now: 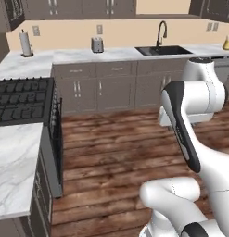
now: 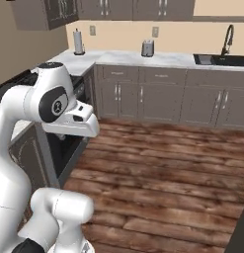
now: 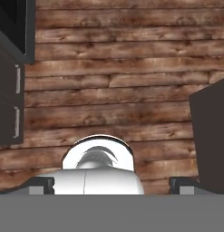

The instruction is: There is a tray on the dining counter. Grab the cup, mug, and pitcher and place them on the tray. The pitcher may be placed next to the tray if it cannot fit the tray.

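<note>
Hand view, fingers spread wide, empty, over wooden floor.

Even, bright rendered light, soft faint shadows, slightly blurry low-resolution detail, no glare, no edge distortion

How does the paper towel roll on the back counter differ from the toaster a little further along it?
The paper towel roll is a tall, narrow white cylinder standing upright on a holder; the toaster is a short, boxy, silver-grey block. The roll sits near the counter's corner by the stove side, while the toaster stands closer to the black sink. Both rest on the same marble worktop against the beige wall, each below a wall outlet.
</note>
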